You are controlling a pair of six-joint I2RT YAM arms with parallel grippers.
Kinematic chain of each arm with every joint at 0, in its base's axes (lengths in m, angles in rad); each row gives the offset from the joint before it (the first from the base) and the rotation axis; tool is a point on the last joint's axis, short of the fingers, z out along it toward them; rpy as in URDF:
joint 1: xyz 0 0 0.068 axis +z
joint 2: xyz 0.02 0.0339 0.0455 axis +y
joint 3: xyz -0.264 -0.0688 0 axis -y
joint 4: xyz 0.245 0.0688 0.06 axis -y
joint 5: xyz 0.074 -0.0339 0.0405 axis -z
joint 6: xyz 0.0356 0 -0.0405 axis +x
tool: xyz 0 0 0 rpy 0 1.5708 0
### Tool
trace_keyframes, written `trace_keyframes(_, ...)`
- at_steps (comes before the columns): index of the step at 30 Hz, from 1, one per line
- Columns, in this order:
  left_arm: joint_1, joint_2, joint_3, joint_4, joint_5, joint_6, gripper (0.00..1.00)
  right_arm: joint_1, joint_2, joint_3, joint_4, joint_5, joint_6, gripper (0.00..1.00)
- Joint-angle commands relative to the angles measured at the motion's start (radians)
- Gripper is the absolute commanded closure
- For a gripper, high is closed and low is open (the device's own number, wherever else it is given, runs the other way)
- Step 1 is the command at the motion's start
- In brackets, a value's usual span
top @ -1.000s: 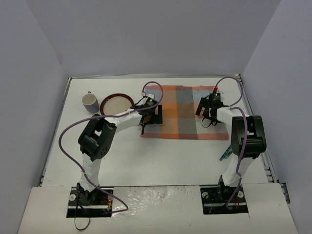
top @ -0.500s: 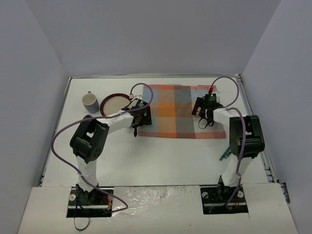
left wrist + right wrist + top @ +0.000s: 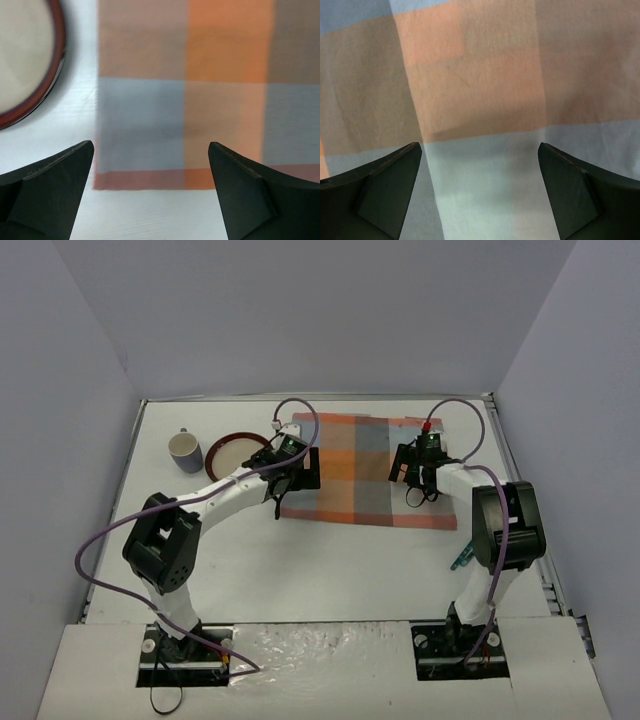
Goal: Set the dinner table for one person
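A teal item [image 3: 462, 558] by the right rail is mostly hidden behind your right arm. The white table [image 3: 330, 560] spreads beneath everything. Your left gripper [image 3: 151, 147] and right gripper [image 3: 480, 146] hang over the plaid mat [image 3: 365, 465], jaws wide apart and empty. Farther left sit a plate [image 3: 235, 450] and a mug [image 3: 184, 449].

The dinner table [image 3: 330, 560] is lying flat and level, a large white rectangular top spreading well beyond the plaid mat [image 3: 365, 470] on every side. Thin metal edge rails [image 3: 108, 530] are running along its left, right and far borders. Its surface is showing smooth and slightly glossy, with a broad bare stretch lying nearer than the mat and a narrower strip lying behind the mat.
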Motion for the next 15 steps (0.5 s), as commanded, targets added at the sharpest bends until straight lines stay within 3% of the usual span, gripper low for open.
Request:
trace_keyframes(1,-0.009,0.072,0.075,0.091,0.043,0.032,0.04,0.009,-0.122,0.026,-0.001,-0.005,-0.045,0.0)
trace_keyframes(7,-0.007,0.174,0.088,0.1,0.018,0.031,0.05,0.009,-0.106,0.028,-0.001,-0.053,-0.087,0.0)
trace_keyframes(15,-0.01,0.174,-0.014,0.108,-0.025,-0.018,0.05,0.009,-0.04,0.03,0.002,-0.081,-0.136,0.0)
